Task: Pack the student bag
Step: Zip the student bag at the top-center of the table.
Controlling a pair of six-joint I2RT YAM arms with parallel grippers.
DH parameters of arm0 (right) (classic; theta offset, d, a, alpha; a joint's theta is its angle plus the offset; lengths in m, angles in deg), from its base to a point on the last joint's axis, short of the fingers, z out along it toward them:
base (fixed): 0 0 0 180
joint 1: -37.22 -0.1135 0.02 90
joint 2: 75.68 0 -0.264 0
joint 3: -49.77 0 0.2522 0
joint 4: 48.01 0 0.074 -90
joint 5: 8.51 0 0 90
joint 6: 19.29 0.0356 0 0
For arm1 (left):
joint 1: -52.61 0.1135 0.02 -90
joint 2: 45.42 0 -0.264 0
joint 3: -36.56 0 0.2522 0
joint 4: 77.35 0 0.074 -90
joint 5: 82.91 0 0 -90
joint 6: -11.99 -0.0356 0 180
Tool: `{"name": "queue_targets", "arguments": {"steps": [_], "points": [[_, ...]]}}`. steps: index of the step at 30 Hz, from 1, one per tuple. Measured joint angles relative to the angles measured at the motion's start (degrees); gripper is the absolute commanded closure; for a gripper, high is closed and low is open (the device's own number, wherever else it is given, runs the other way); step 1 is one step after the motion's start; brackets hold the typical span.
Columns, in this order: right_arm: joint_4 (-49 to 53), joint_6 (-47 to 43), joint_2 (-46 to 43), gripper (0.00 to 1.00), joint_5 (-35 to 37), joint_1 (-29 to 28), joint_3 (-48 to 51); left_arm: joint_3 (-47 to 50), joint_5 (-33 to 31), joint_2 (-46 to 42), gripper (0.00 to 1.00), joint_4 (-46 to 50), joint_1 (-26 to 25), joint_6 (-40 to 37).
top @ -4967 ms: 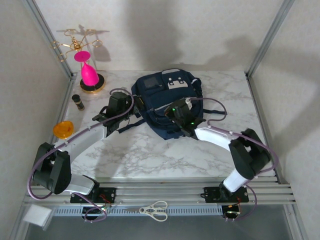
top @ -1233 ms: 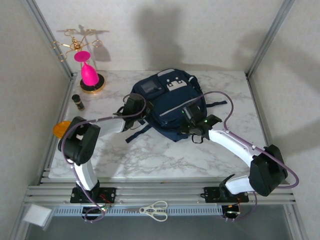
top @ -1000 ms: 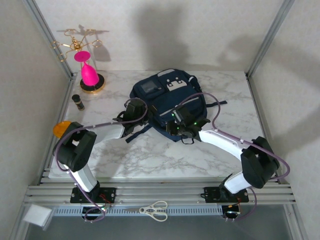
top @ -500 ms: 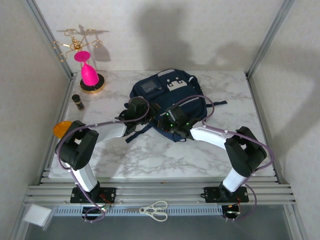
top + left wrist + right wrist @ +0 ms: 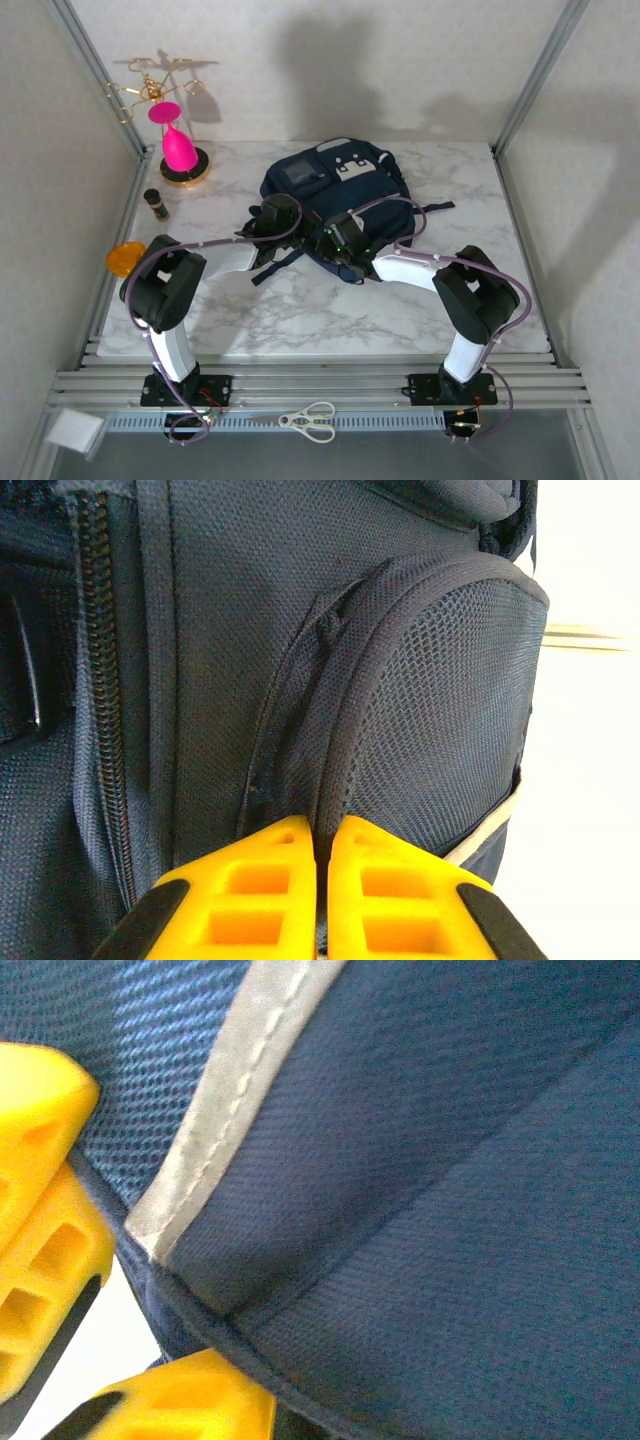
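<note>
Both grippers are placed at the near end of the student bag (image 5: 338, 192). The left gripper (image 5: 320, 880) is clenched, yellow fingers pressed together on the bound rim of the bag's mesh side pocket (image 5: 440, 710). The right gripper (image 5: 110, 1325) is spread about the bag's near bottom edge, just under the grey piping (image 5: 215, 1130) — whether fabric is pinched cannot be told. From both jaws the bag extends away across the marble table (image 5: 300, 310), long axis near to far, patches at the far end — neither arm is judged nearer.

navy student bag (image 5: 335, 190) lies flat mid-table; grey patch upward
</note>
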State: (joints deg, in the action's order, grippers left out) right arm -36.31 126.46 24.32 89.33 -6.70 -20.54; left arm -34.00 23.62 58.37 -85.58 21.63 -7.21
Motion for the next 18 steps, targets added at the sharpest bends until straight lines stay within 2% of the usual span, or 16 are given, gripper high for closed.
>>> {"name": "queue_targets", "arguments": {"steps": [7,12,18], "points": [[-0.11,2.34,-0.55,0.99,4.17,-0.28,0.66,-0.24,-0.07,0.0,1.0,-0.52,0.0,-0.02],[2.89,2.12,-3.34,1.0,6.62,-0.48,0.7,-1.11,-0.07,0.0,1.0,-0.09,0.33,-0.04],[5.22,-2.86,-13.22,1.0,8.0,1.2,4.13,-3.82,2.84,-0.02,1.0,1.25,0.42,-0.79]]}}
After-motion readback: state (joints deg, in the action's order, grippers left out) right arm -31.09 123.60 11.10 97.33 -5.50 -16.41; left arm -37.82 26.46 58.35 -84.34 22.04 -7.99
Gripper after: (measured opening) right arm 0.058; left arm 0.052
